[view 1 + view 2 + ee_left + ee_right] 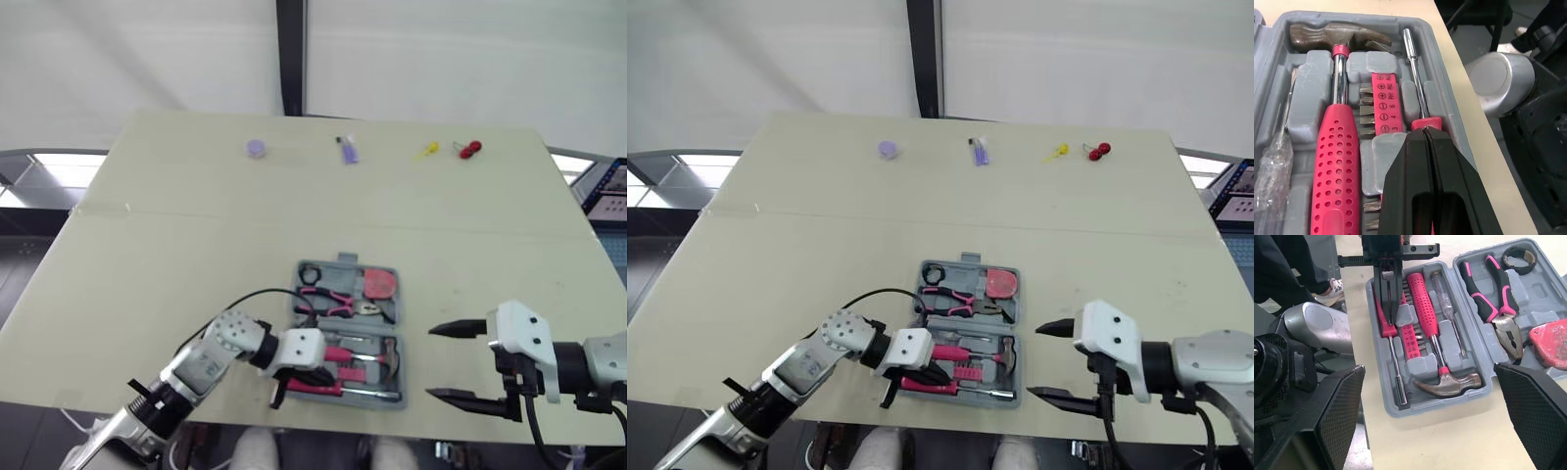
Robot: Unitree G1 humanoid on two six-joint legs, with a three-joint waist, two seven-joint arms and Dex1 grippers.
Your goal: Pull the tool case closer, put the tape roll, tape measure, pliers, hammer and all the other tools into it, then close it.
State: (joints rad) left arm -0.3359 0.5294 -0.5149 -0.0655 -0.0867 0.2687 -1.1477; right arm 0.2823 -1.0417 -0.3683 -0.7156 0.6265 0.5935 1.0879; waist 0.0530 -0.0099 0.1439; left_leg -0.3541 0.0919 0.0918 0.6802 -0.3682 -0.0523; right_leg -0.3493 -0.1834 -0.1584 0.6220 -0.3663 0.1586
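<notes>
The grey tool case (pixel 345 260) lies open near the table's front edge. In its far half sit the black tape roll (pixel 312 273), pink-handled pliers (pixel 328 299) and red tape measure (pixel 377 284). The near half holds the hammer (pixel 1334 152), a bit strip (pixel 1383 103), a clear-handled screwdriver (pixel 1445 296) and a red-handled driver (pixel 1394 362). My left gripper (pixel 1425 131) is shut, its tips resting over the driver's red handle at the case's front edge. My right gripper (pixel 431 362) stands open above the table, just right of the case.
Small items lie along the table's far edge: a purple disc (pixel 257 148), a purple and white piece (pixel 348 150), a yellow one (pixel 430 150) and a red one (pixel 470 149). The case's near side sits close to the table's front edge (pixel 441 423).
</notes>
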